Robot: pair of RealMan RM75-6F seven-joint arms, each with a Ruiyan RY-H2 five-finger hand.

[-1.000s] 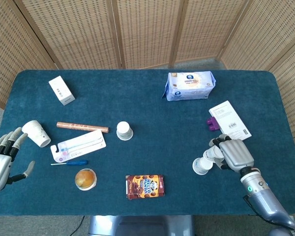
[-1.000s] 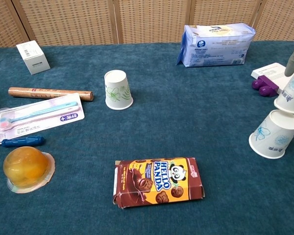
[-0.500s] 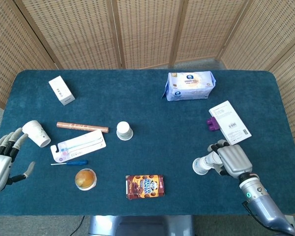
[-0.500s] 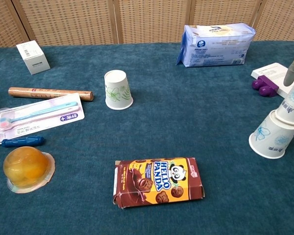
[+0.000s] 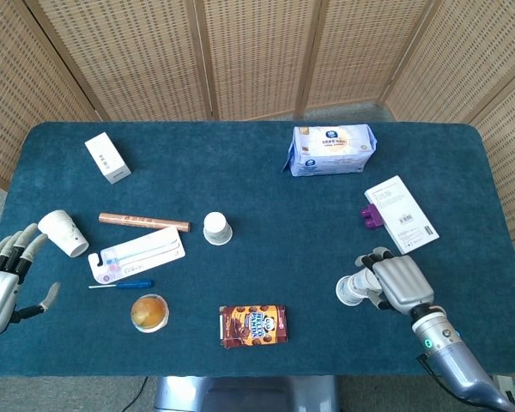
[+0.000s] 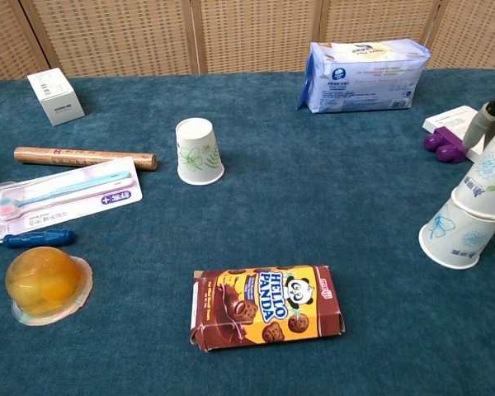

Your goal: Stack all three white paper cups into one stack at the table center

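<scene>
My right hand (image 5: 396, 281) grips a white paper cup with a blue flower (image 6: 488, 172) near the table's right front. That cup sits mouth down and tilted over a second blue-flower cup (image 6: 452, 238), partly sleeved onto it; in the head view the pair shows as two overlapping white cups (image 5: 352, 290). A green-leaf cup (image 6: 199, 151) (image 5: 216, 227) stands upside down near the table centre. Another white cup (image 5: 64, 232) lies on its side at the far left. My left hand (image 5: 4, 279) hovers open just below it, holding nothing.
A Hello Panda box (image 6: 268, 305) lies at the front centre. A toothbrush pack (image 6: 66, 200), brown tube (image 6: 84, 156), blue screwdriver (image 6: 37, 239) and jelly cup (image 6: 45, 285) fill the left. A blue tissue pack (image 6: 365, 76), white box (image 6: 55, 96) and purple item (image 6: 444, 146) sit further back.
My right hand has drawn back toward the front edge and pushed the held cup further down over the lower cup, tilting it. The left hand and other cups have not moved.
</scene>
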